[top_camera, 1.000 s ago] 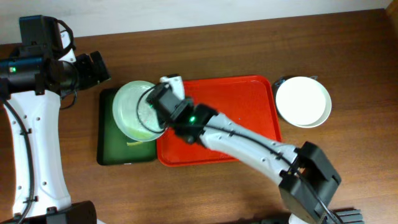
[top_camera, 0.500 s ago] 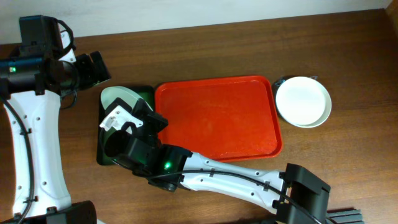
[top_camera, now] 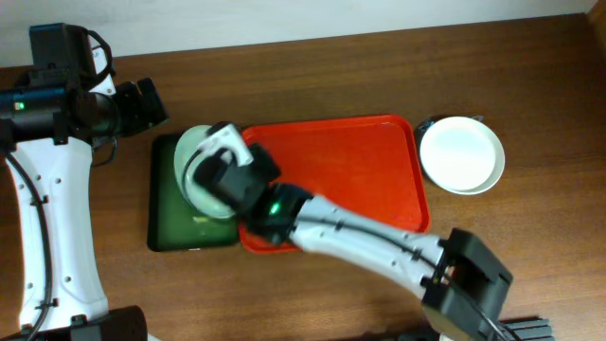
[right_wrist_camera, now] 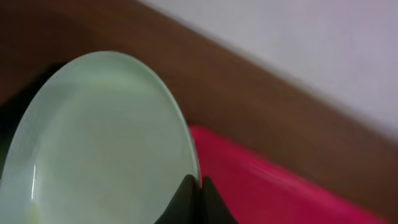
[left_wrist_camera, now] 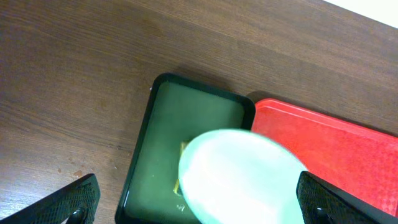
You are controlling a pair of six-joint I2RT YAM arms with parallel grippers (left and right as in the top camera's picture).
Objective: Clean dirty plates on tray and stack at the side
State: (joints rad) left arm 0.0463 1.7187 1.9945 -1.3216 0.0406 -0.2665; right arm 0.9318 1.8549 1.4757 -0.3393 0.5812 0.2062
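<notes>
The mint plate point(right_wrist_camera: 99, 143) is over the green tray point(left_wrist_camera: 158, 134), left of the red tray point(top_camera: 360, 170), and it looks tilted rather than flat. The right end effector point(right_wrist_camera: 194, 190) has its fingers closed tight on the plate's rim alone, a thin pinch at one edge. That's the worry: all the plate's weight hangs off that one spot, so any quick swing could pivot it in the grip or slide it straight out onto the green tray. Whether the low edge touches that tray, can't tell from here.

The red tray sits bare, and its raised near-left rim is just beside the plate, so a low carry to the right could clip it. The white plate point(top_camera: 461, 153) waits on the tabletop point(top_camera: 331, 76) at the right, well apart, so that's a long trip on a slim hold.

The left end effector point(top_camera: 142, 102) hangs far left, spread wide and holding nothing, so there's no backup if the plate slips.
</notes>
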